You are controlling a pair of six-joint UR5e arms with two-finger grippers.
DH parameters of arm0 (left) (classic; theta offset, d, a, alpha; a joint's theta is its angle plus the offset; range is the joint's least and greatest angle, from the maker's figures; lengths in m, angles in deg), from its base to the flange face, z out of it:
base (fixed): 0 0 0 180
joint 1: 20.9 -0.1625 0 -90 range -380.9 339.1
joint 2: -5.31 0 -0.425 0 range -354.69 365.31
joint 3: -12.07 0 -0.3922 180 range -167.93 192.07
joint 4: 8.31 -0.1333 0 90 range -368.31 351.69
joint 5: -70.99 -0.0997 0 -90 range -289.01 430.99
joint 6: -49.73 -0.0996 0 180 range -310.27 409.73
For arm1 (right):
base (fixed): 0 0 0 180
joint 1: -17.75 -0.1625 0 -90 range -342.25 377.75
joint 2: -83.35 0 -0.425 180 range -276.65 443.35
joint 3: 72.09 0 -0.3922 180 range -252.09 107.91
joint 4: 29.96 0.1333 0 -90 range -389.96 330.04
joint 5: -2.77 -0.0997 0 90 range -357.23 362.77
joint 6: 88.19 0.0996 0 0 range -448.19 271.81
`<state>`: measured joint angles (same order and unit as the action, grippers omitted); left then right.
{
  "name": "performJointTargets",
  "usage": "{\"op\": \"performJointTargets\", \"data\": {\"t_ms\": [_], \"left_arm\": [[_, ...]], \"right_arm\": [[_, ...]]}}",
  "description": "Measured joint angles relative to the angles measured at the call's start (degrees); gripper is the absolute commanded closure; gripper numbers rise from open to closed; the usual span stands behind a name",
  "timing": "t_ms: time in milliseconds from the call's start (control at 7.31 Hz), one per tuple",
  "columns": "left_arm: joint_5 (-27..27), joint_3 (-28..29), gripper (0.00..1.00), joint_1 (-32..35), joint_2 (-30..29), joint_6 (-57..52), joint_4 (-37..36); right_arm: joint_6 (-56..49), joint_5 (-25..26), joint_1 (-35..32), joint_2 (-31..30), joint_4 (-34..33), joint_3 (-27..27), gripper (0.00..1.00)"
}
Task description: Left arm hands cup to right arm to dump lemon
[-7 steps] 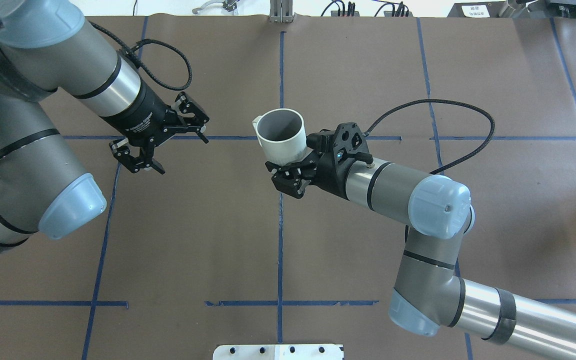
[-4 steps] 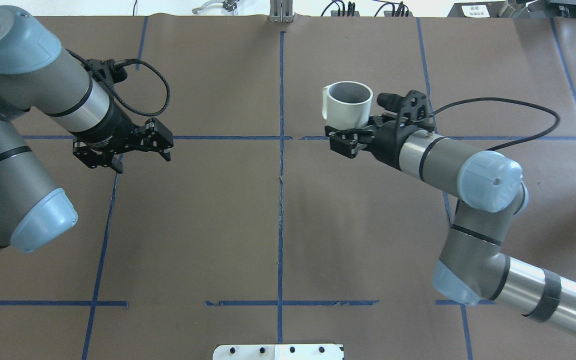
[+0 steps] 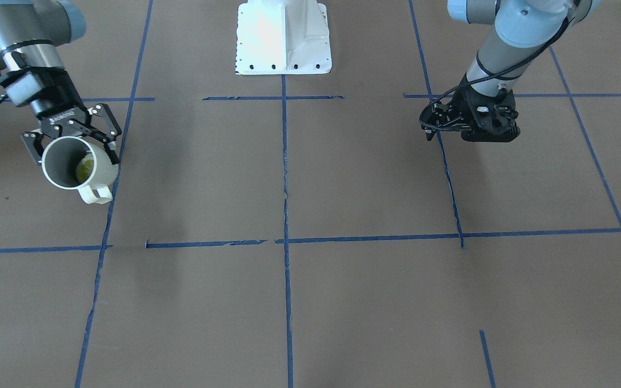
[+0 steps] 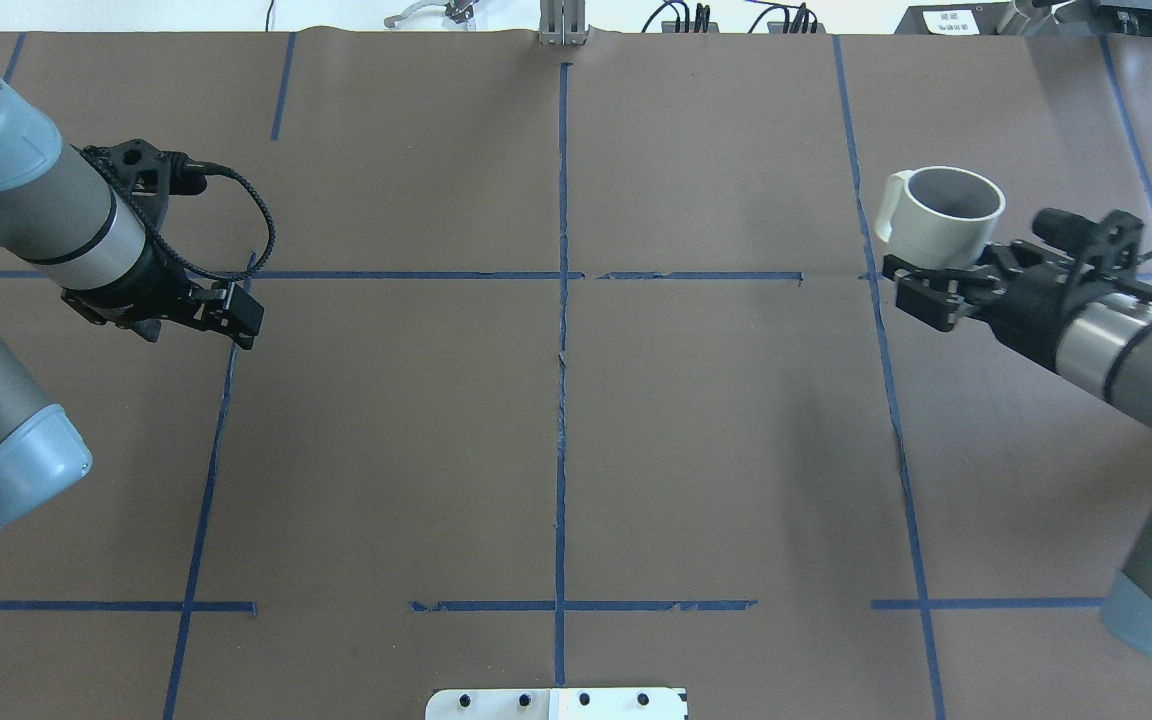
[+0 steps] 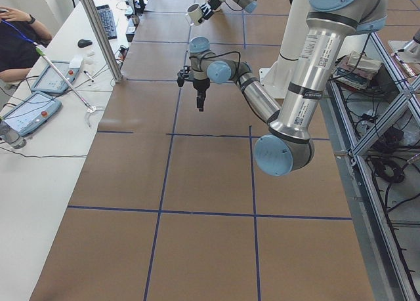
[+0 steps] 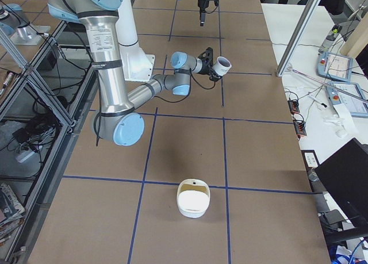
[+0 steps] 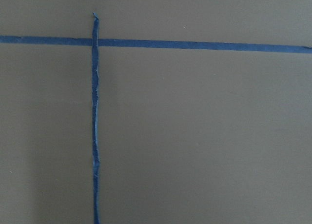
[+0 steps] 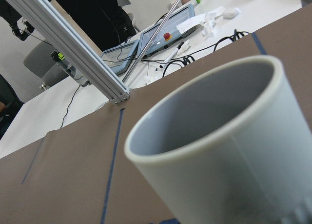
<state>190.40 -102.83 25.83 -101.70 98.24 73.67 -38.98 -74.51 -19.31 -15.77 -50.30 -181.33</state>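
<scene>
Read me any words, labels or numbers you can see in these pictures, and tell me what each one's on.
"ROBOTIQ": white, barely legible, on the right gripper holding the cup.
Printed sticker on the left arm: too small to read.
Another sticker on the right arm: too small to read.
A white sign beyond the table: blurred.

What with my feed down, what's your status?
Right tool shut on cup, lemon inside, off table. Left tool empty, jaws unclear. White container at table's right end.
</scene>
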Motion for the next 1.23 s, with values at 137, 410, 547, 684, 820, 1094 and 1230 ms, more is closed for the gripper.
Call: {"op": "performJointTargets", "data": {"t_ms": [137,410,547,684,820,1094,1230], "left_arm": [[-0.5,0.1,0.0,-0.1,0.3,-0.6,-0.1],[-0.6,0.6,0.0,-0.3,0.2,-0.2,-0.1],[-0.6,0.9,0.0,-0.3,0.1,0.0,-0.1],[-0.5,1.0,0.0,-0.3,0.1,0.1,-0.1],[-0.5,1.0,0.0,-0.3,0.1,0.1,-0.1],[-0.6,1.0,0.0,-0.4,0.1,0.1,-0.1],[-0.6,1.0,0.0,-0.4,0.1,0.1,-0.1]], "right_arm": [[-1.7,-0.1,-0.8,-6.2,8.4,1.5,0.96],[-3.4,0.1,-2.6,-13.8,25.6,8.8,1.0],[-3.1,0.3,-3.8,-15.5,35.3,15.0,1.0],[-0.7,0.3,-4.6,-16.2,44.4,21.2,1.0],[4.1,0.2,-5.4,-16.4,51.3,26.1,1.0],[15.3,0.2,-6.9,-15.6,63.0,35.1,1.0],[22.4,0.2,-7.8,-15.1,66.9,37.8,1.0]]}}
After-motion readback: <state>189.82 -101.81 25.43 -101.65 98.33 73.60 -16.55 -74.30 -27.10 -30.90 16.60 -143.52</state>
